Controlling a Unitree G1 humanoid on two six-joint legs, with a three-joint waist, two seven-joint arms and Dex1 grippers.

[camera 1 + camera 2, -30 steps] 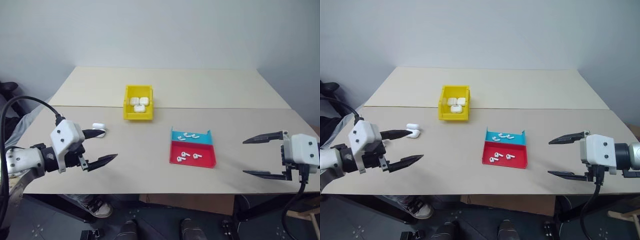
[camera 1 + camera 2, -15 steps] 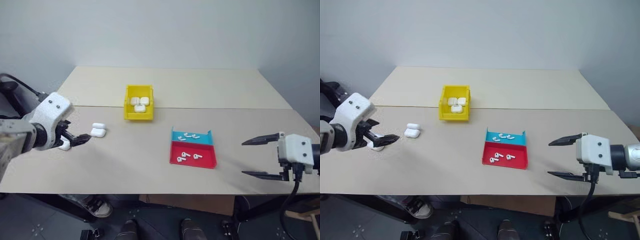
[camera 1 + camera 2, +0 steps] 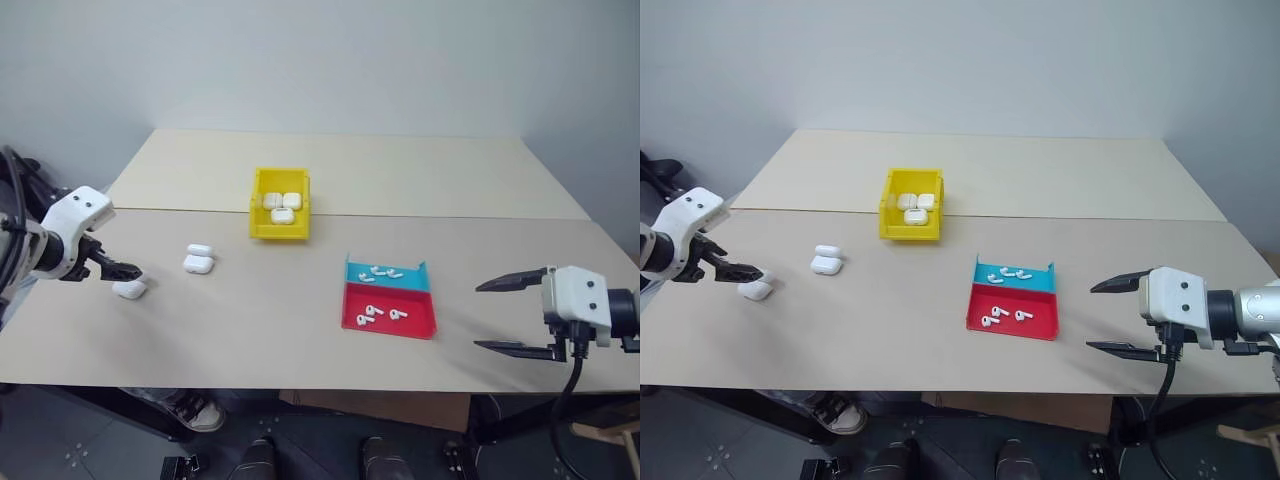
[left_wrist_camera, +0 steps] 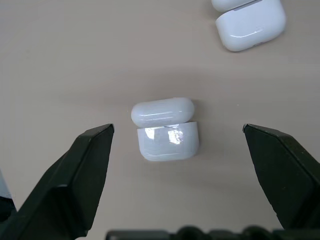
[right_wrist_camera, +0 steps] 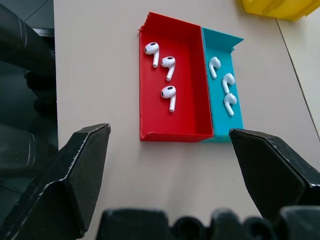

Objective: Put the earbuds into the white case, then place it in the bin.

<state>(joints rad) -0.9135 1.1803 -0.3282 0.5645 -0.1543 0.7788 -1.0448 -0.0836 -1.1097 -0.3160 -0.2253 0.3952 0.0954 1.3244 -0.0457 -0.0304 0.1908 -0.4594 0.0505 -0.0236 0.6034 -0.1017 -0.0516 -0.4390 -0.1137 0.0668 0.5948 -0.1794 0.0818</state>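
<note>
So the left gripper point(image 4: 177, 135) is hanging over the far left edge of the table point(image 3: 300, 330) with its two black fingers spread wide, and an open white case point(image 4: 166, 129) is sitting right between them, a touch off centre toward one finger, not touching either. Lid is flipped back, lying flat on the tabletop next to the base. The case's long axis is running across the gap from one finger toward the other, so I'm guessing a straight close would pinch it end to end rather than across the narrow sides. Might want a wrist roll first, but that's just my read.

A second open case point(image 3: 198, 262) is lying a bit further in toward the yellow bin point(image 3: 279, 203), which is already holding a few closed cases.

The right gripper point(image 3: 515, 315) is hovering over the table's right side, fingers also wide apart, holding nothing. It's aiming at the red and teal tray point(image 5: 192, 134), where the earbuds point(image 5: 165, 75) are lying loose, three in each half. So the left arm is clearly the nearer one for the case, the right for the buds.
</note>
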